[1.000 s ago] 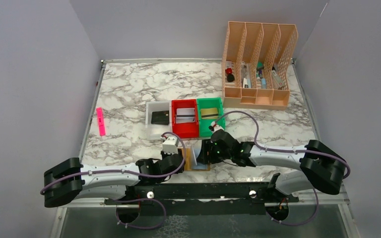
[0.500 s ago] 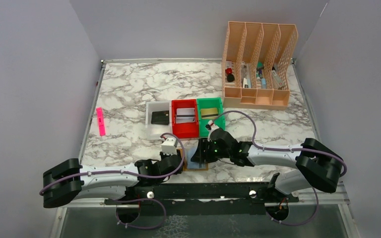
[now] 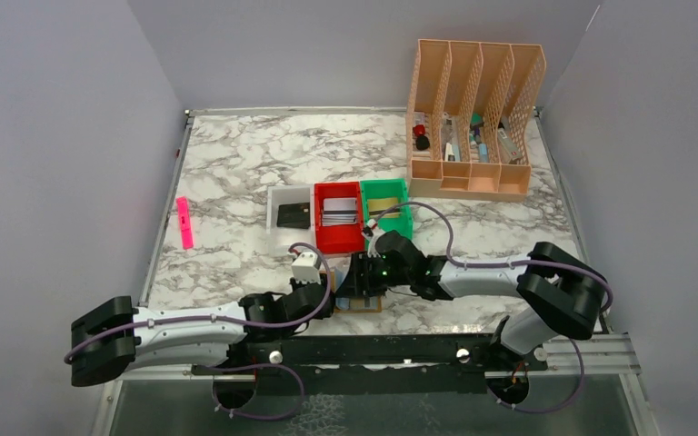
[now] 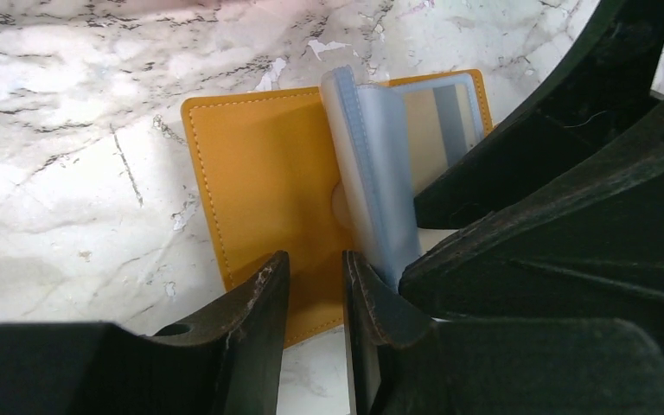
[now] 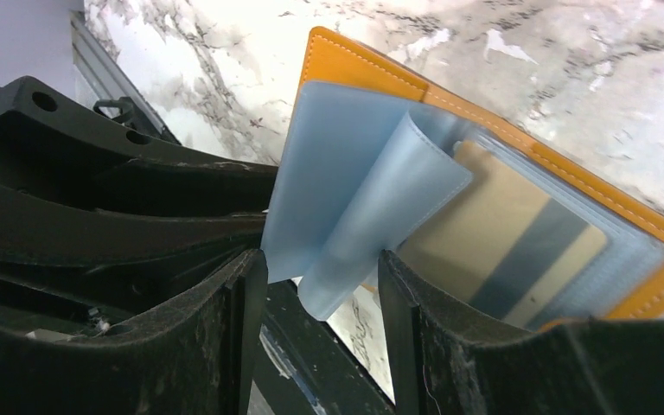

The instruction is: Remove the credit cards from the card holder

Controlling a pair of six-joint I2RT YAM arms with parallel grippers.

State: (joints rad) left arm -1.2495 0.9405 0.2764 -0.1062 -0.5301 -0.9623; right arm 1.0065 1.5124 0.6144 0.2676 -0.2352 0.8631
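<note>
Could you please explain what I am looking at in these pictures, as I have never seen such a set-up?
This is a robot with a left arm and a right arm bolted at the near edge of a marble table. The wide picture comes from a fixed camera above and behind them; the two close-ups come from cameras on the wrists, so the black shapes there are gripper fingers. On the table lie an open tan card holder, a white bin, a red bin and a green bin, a pink strip and a peach organizer. The left gripper sits over the holder's near edge, jaws slightly apart, nothing between them. The right gripper is open around a curled pale blue sleeve; a beige card with a dark stripe sits in a sleeve behind it. Nothing looks firmly gripped.
</note>
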